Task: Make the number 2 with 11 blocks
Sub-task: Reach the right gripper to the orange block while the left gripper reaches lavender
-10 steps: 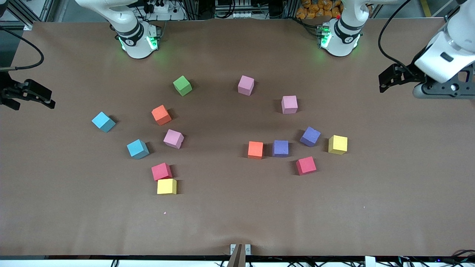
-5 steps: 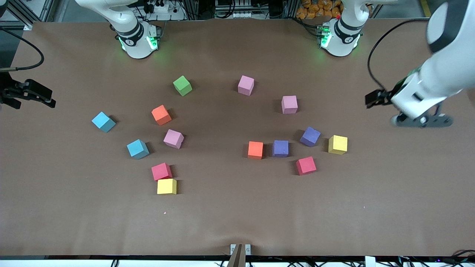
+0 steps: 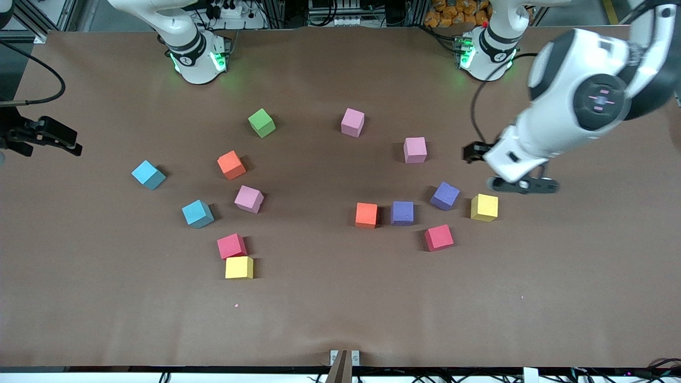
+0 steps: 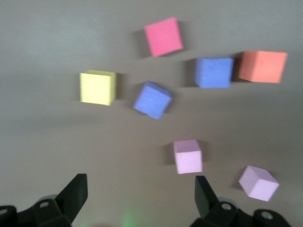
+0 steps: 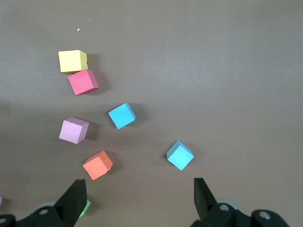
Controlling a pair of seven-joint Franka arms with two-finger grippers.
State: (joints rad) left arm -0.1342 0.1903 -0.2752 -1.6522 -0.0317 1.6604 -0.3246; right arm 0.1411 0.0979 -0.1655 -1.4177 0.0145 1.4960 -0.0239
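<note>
1. The blocks lay scattered singly on the brown surface (image 3: 340, 319); no digit had been formed.
2. Toward the left arm's end: a pink block (image 3: 415, 150), a second pink block (image 3: 353, 122) farther from the camera, a tilted purple block (image 3: 445, 196), a square-set purple block (image 3: 402, 213) just beside an orange block (image 3: 366, 215), a yellow block (image 3: 484, 207) and a red block (image 3: 439, 237) nearest the camera.
3. Toward the right arm's end: a green cube (image 3: 262, 123), an orange block (image 3: 231, 164), a pink block (image 3: 249, 199), two light blue blocks (image 3: 148, 174) (image 3: 197, 214), and a red block (image 3: 231, 246) touching a yellow block (image 3: 239, 267).
4. Most cubes sat turned at differing angles; none was stacked.
5. The left gripper (image 4: 137, 194) hung over bare surface between the pink block and the yellow one, fingers wide apart and empty. Nothing lay between its fingers.
6. The right gripper (image 5: 137, 196) waited at the surface's edge at the right arm's end, fingers spread wide, holding nothing.
</note>
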